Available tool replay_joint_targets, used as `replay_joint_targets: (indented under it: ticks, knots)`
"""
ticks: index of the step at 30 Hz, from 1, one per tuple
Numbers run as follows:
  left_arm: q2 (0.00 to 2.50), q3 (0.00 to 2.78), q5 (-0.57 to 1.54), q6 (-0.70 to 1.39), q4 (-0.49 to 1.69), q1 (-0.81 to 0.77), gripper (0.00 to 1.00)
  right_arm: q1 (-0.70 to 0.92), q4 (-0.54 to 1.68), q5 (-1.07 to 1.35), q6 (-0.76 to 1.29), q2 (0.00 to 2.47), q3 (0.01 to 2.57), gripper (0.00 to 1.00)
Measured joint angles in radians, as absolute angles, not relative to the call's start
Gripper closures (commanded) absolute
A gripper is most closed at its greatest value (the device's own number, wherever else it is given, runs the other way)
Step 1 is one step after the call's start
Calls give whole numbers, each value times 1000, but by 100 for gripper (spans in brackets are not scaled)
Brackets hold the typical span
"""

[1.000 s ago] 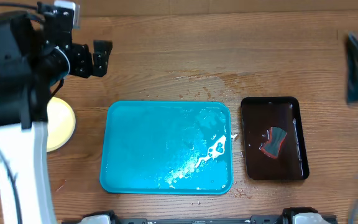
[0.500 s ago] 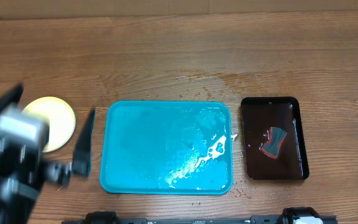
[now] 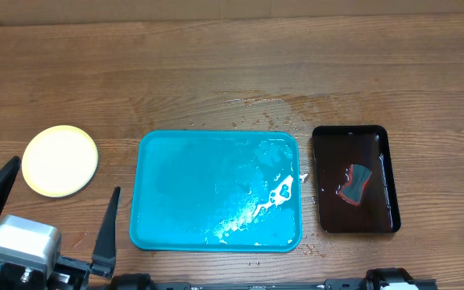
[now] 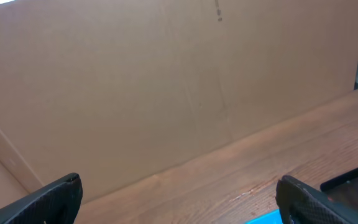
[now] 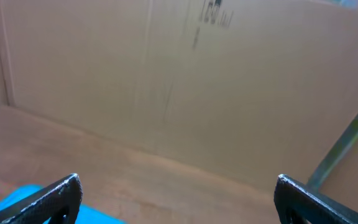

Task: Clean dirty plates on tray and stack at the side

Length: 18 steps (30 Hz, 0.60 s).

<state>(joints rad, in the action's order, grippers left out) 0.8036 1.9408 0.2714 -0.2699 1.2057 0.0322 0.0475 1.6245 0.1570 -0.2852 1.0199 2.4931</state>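
Parked left of the turquoise tray (image 3: 200, 193), clear of it: pale yellow plate (image 3: 60, 160), top wiped clean, stack count untellable. Spread wide, empty: left gripper (image 4: 179, 186), right gripper (image 5: 178, 186). Looks done; water still left on the tray and table.

Robot lab test cell, not a home or kitchen. Plain cardboard wall (image 4: 166, 81) stands straight ahead of the left hand (image 4: 179, 183), and more of it ahead of the right hand (image 5: 176, 183). Bare wood-grain counter (image 3: 216, 72) below both, black rail (image 3: 256, 284) behind them.
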Motion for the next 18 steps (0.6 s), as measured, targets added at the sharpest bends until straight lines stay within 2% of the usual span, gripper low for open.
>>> replay_joint_targets:
  ticks: [5,18]
  knots:
    - [804,1940,271,-270,1255,32,0,47,1692,157,-285,1021,2492,0]
    - [804,1938,271,-271,1393,32,0,47,1695,157,-285,1021,2492,0]
